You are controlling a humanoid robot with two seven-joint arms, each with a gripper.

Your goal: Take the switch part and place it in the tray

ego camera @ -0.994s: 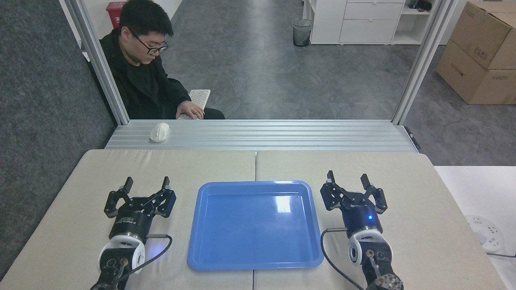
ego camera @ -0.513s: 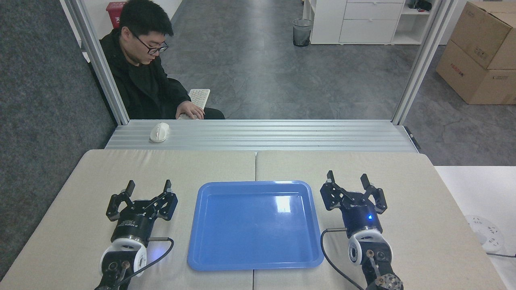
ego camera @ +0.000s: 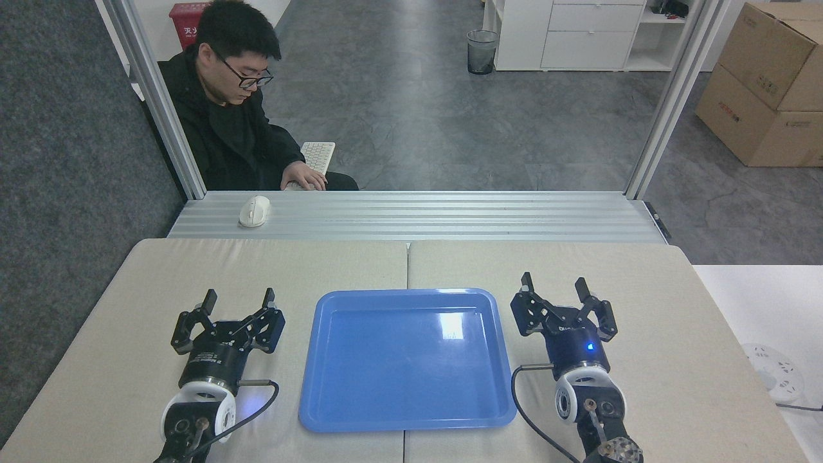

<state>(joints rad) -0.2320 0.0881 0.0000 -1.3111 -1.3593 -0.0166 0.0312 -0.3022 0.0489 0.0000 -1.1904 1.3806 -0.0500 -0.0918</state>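
Blue tray (ego camera: 407, 360) lies centred between left gripper (ego camera: 236, 299) and right gripper (ego camera: 553, 285), reachable by either; both jaws spread, holding nothing.

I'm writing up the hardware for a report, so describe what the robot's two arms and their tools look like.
Both match: the left tool and right tool are black, each with two slim fingers on open linkage frames, fixed to a black cylinder. Behind each sits a white ring joint, with a black cable looping out sideways. The right cylinder shows a small blue light, the left one white lettering.
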